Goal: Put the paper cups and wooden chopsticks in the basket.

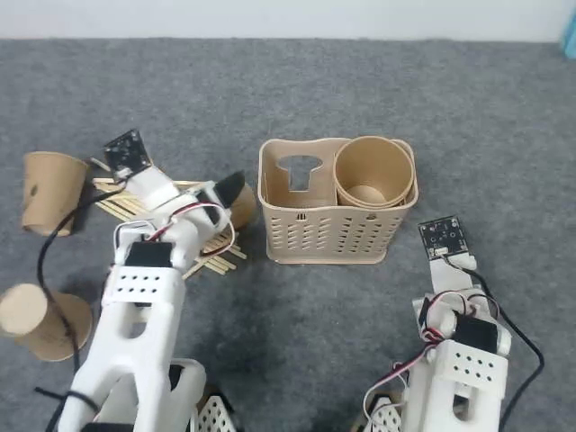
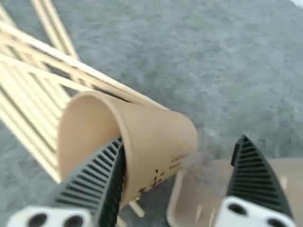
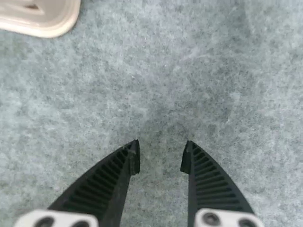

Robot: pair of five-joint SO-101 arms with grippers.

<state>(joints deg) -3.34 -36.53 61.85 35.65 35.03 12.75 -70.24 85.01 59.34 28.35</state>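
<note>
A paper cup [image 2: 142, 137] lies on its side on the carpet next to the basket [image 1: 328, 236], its mouth over the wooden chopsticks [image 2: 33, 71]. My left gripper [image 2: 181, 141] is open, one finger [image 2: 102, 175] inside the cup's mouth and the other outside with a gap left to the cup's wall. In the high view this gripper [image 1: 229, 191] sits at the basket's left side. The basket's right compartment holds another paper cup [image 1: 373, 171]. My right gripper [image 3: 161, 144] hangs open over bare carpet, near a corner of the basket [image 3: 42, 16].
Two more paper cups lie on the carpet at the left: one [image 1: 52, 192] beside the chopstick pile [image 1: 193, 238], one [image 1: 40, 319] nearer the front. The basket's left compartment [image 1: 297, 184] holds nothing. Grey carpet stretches behind and to the right of the basket.
</note>
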